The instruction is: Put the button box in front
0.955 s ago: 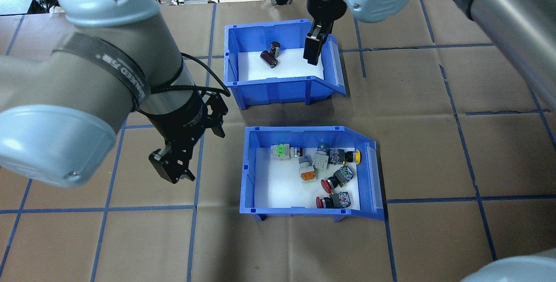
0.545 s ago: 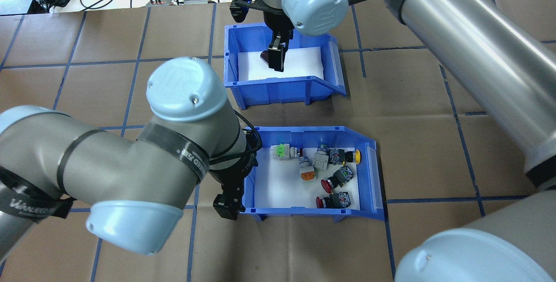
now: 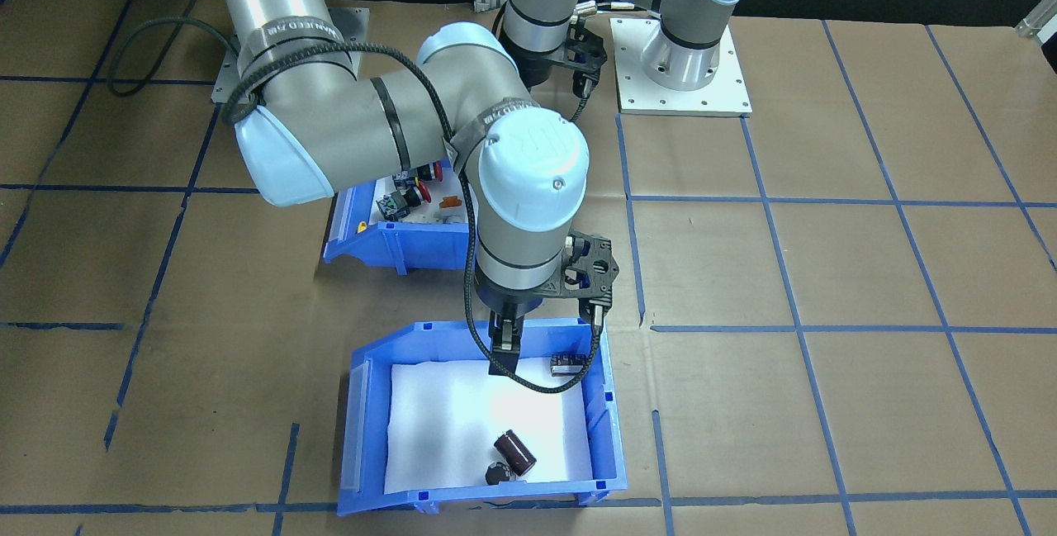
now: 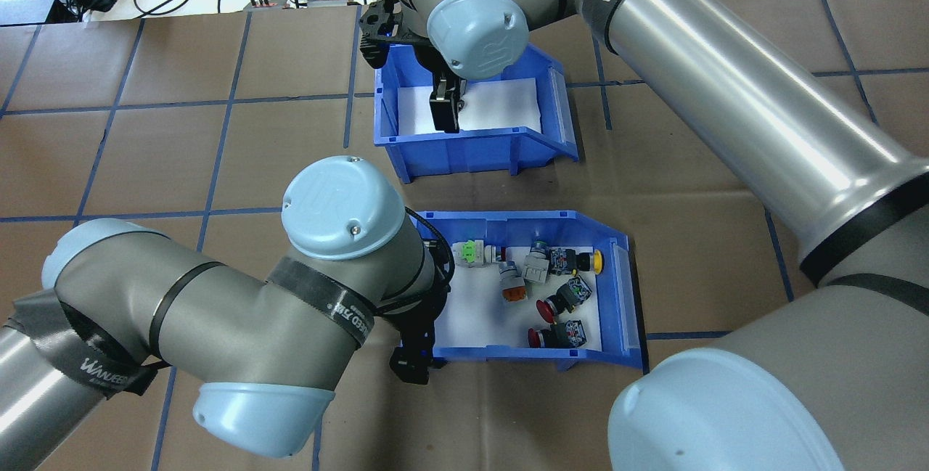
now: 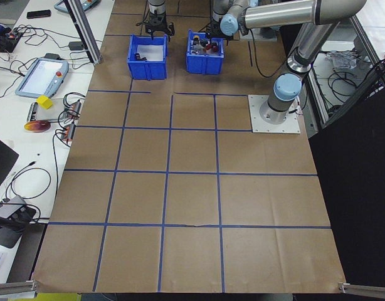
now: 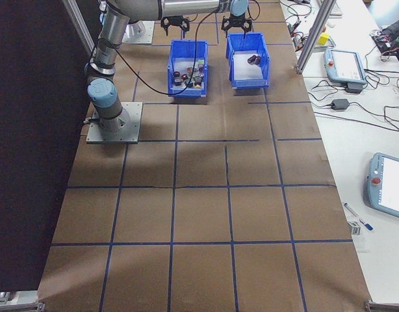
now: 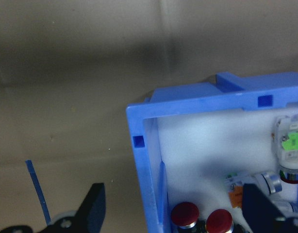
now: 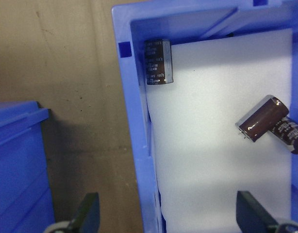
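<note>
My left gripper is spread astride the button box's long side wall, the box lying toward three o'clock overhead, long axis nine-to-three. My right gripper, also spread, straddles the capacitor bin's wall at six.

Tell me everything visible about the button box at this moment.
The button box is a blue plastic bin with a white foam liner and a sloped open end. It sits flat on the brown paper-covered table, nearer the robot than the capacitor bin. Inside lie loose push-button switches with red, yellow, orange and green caps. The left gripper is open and straddles one side wall, one finger outside and one inside.
</note>
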`<state>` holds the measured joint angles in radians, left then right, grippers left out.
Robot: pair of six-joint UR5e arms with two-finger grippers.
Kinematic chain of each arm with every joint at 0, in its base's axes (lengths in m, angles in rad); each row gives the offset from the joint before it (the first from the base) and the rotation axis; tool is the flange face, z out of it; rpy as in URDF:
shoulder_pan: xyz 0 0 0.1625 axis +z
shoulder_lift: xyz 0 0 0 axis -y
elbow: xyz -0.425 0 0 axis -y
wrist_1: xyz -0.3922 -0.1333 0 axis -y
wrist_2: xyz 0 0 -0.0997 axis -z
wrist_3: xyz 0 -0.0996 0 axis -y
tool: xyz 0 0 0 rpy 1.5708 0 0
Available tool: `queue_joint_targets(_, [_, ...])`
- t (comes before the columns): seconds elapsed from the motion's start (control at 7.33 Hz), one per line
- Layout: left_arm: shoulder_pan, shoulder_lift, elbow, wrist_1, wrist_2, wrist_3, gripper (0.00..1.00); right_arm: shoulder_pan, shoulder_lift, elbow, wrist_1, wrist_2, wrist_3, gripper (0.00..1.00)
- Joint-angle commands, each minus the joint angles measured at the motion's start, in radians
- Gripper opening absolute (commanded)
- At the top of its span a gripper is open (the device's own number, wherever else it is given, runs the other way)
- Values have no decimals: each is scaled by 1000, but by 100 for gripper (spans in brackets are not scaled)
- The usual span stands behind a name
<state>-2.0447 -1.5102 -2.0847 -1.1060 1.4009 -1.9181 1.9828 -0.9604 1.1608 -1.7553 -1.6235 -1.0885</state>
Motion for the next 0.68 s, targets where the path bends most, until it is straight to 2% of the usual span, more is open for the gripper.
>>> queue_joint_targets(0.0, [-54, -65, -5, 115, -14, -61, 95, -1, 17, 54, -59, 1, -10, 100])
queue_joint_targets(0.27, [-63, -91, -15, 115, -16, -68, 94, -1, 25, 137, -191, 1, -7, 100])
queue_joint_targets(0.41, [-65, -91, -41, 121, -17, -70, 95, -1, 26, 152, -222, 2, -4, 91])
queue_joint_targets(0.55, [-65, -94, -63, 159, -17, -73, 95, -1, 26, 151, -222, 5, -2, 71])
